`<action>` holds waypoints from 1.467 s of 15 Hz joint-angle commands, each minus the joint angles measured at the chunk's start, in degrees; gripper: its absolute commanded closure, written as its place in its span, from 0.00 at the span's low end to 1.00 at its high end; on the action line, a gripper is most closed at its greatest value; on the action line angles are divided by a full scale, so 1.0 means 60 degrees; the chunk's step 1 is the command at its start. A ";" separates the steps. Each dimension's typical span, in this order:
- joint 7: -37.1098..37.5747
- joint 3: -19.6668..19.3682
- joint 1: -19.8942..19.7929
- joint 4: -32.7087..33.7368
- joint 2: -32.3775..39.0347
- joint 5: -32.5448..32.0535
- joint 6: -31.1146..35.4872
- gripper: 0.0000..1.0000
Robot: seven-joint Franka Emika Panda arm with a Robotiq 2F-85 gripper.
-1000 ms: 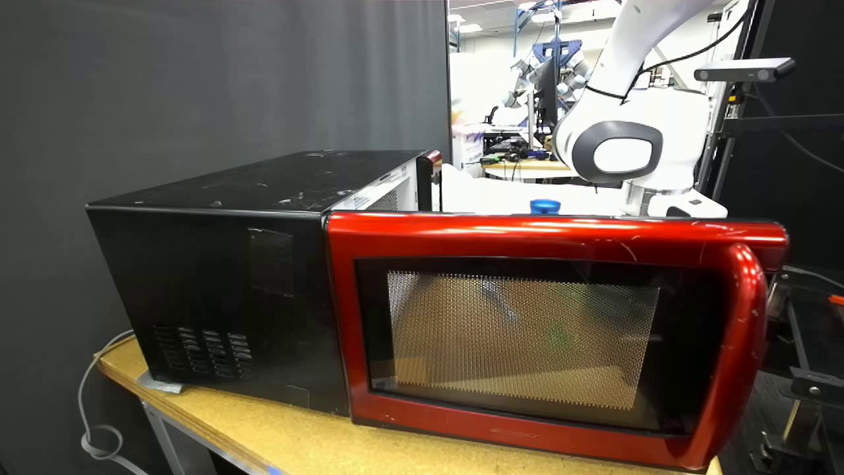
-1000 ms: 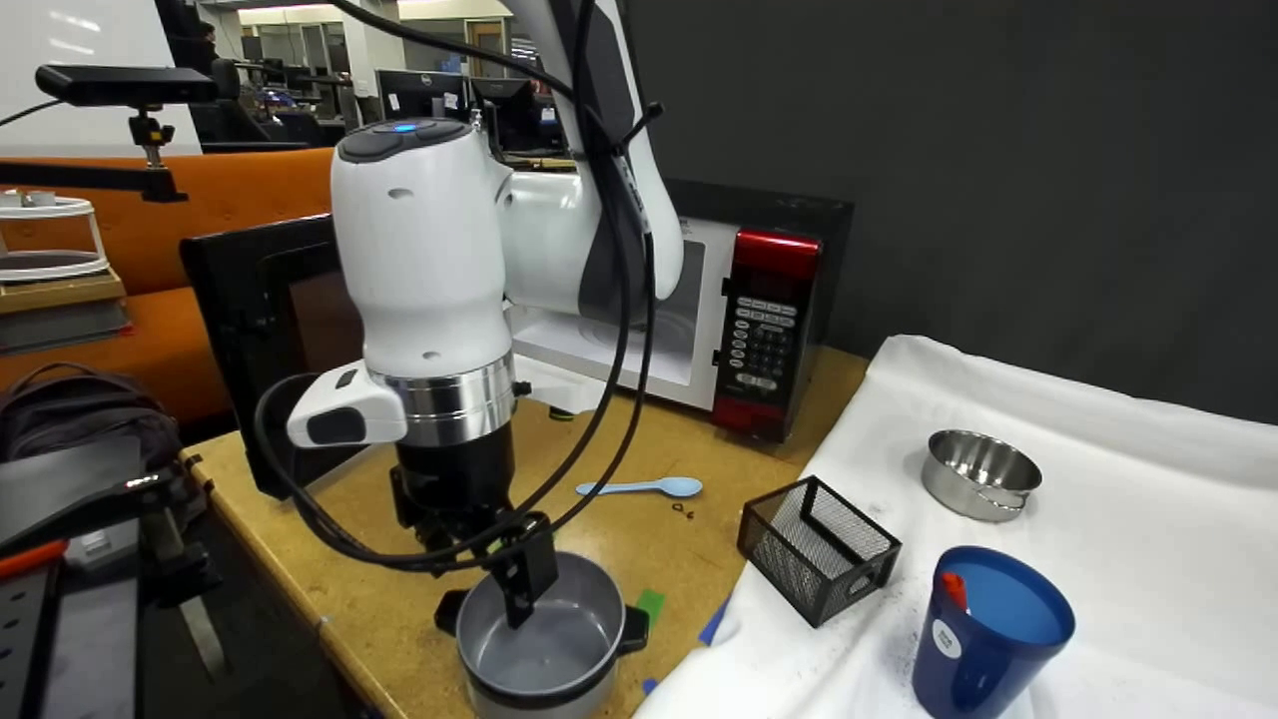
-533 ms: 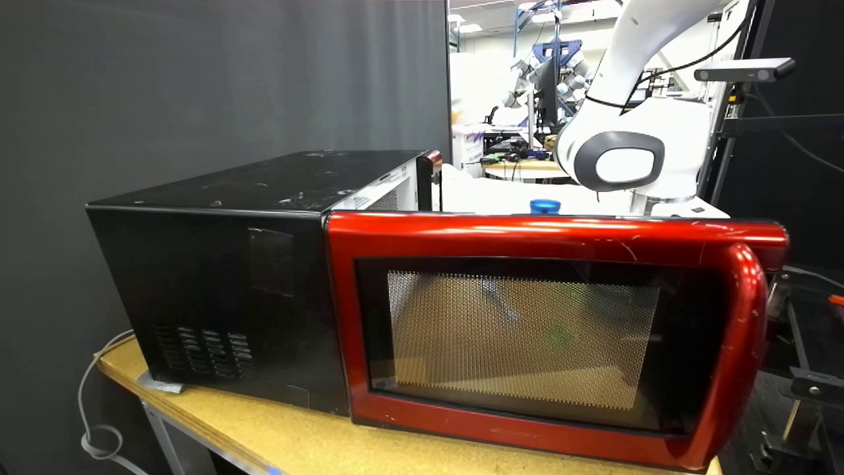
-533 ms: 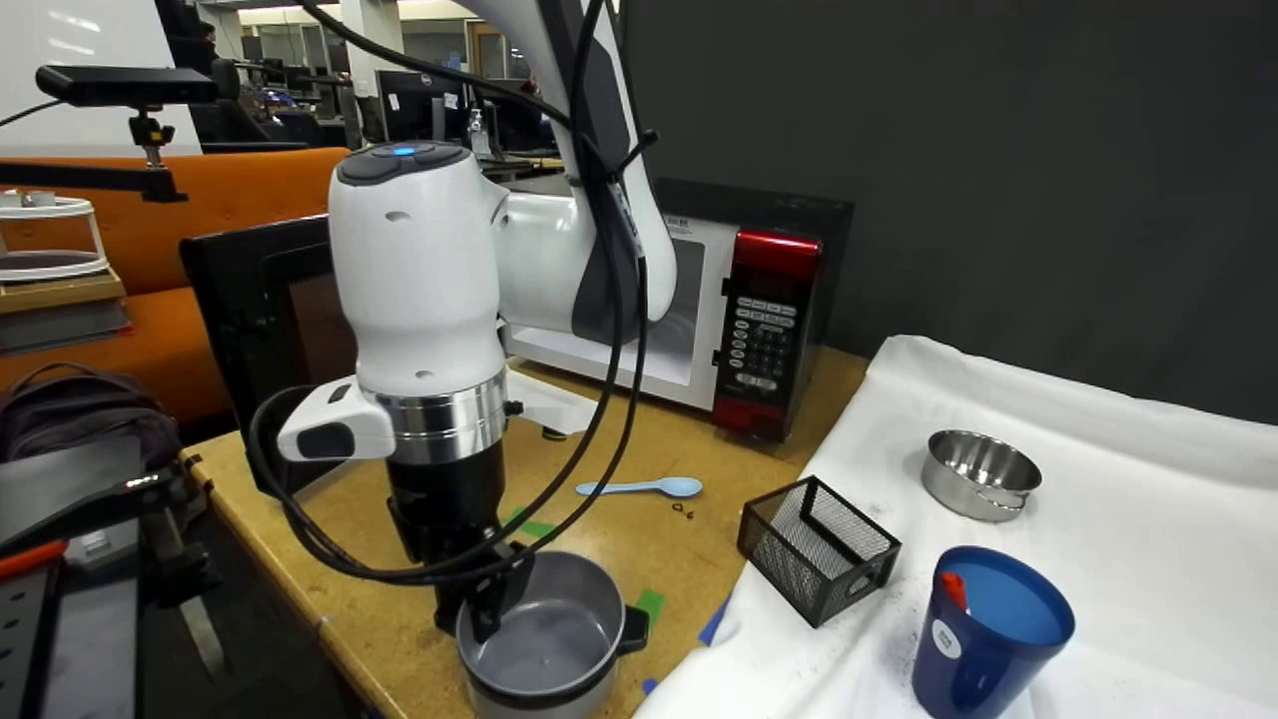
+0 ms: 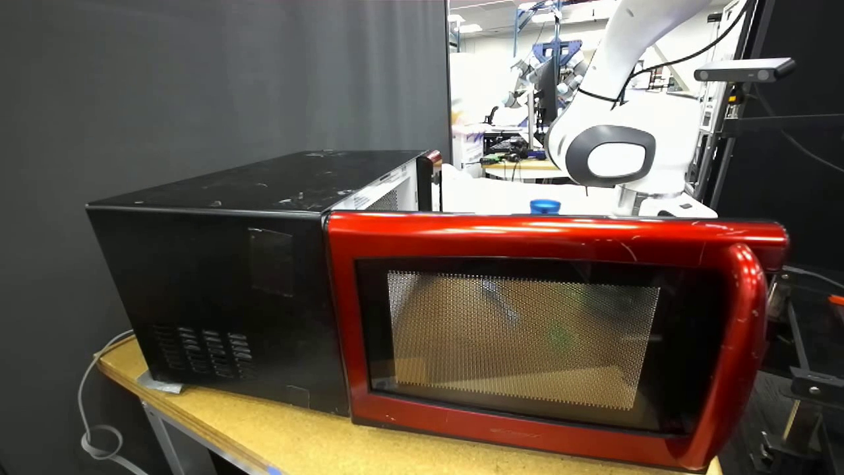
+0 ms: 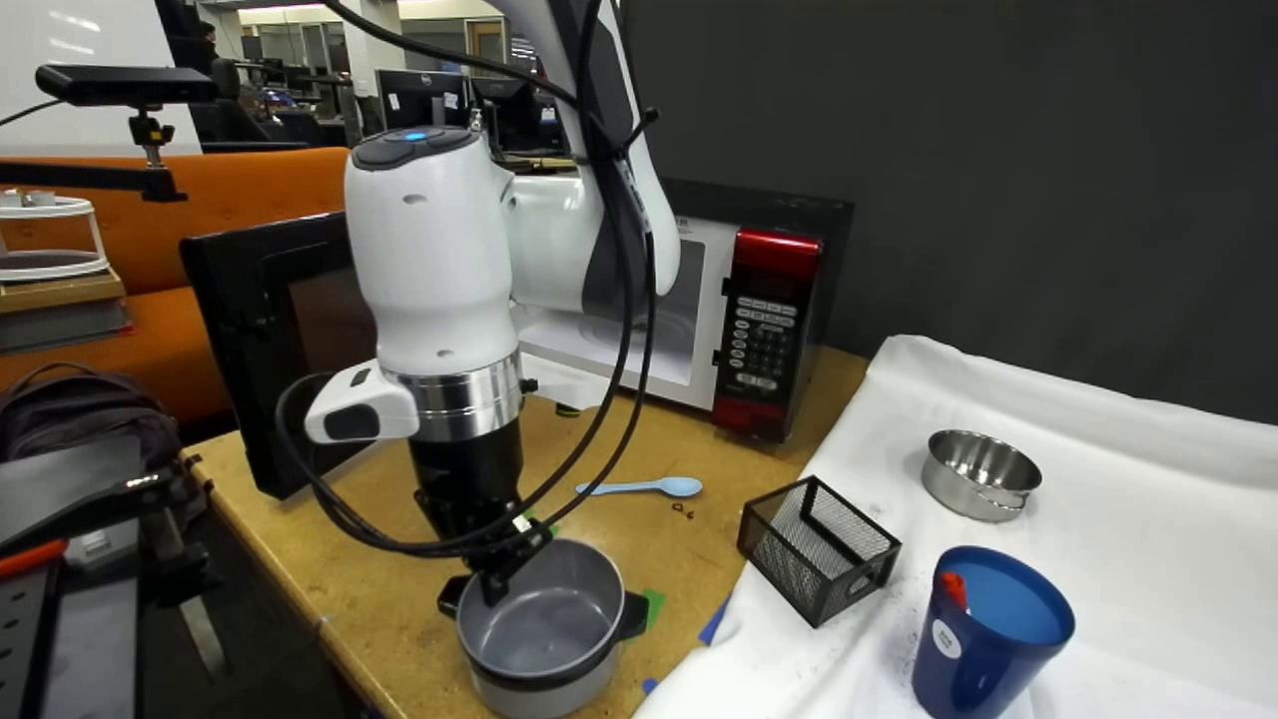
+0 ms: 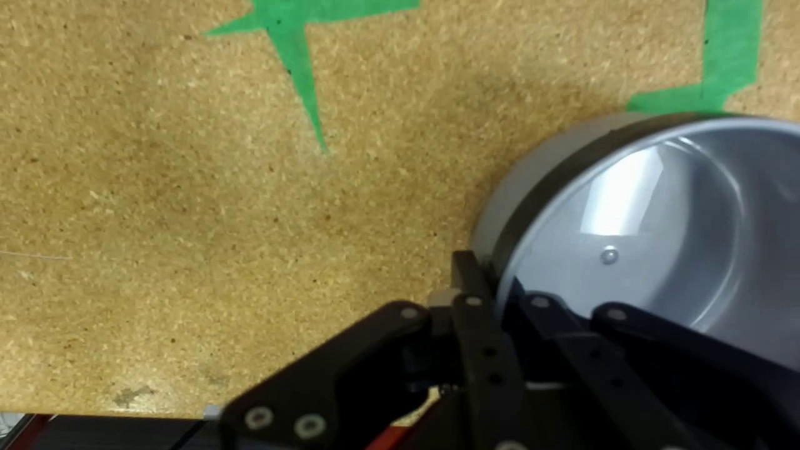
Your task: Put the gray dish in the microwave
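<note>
The gray dish (image 6: pixel 544 631), a round pot with black side handles, is at the near side of the wooden table in an exterior view. My gripper (image 7: pixel 490 275) is shut on its rim in the wrist view: one finger (image 7: pixel 467 269) lies outside the wall, the other reaches inside. The dish's interior (image 7: pixel 662 250) holds nothing. At the back of the table stands the microwave (image 6: pixel 771 345), its red-framed door (image 5: pixel 557 231) swung wide open. Part of the microwave's cavity is hidden behind my arm. The door hides the dish and gripper in an exterior view (image 5: pixel 514 330).
A light-blue spoon (image 6: pixel 654 487) lies on the table between dish and microwave. A black mesh basket (image 6: pixel 819 554), a steel bowl (image 6: pixel 980 474) and a blue cup (image 6: pixel 988 634) sit to the right, by the white cloth (image 6: pixel 1128 499). Black cables (image 6: pixel 639 399) hang along the arm.
My gripper first came down to the dish's edge, then its jaws shut on the rim. Since then the arm has risen a little, and the dish's rim sits slightly higher.
</note>
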 commanded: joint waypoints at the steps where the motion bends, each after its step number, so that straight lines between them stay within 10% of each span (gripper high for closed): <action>1: -0.0021 -0.0305 0.0536 -0.0258 -0.0538 -0.0511 -0.0002 0.99; 22: -0.9335 0.1329 0.1025 -0.0062 -0.1393 -0.1024 0.0003 0.99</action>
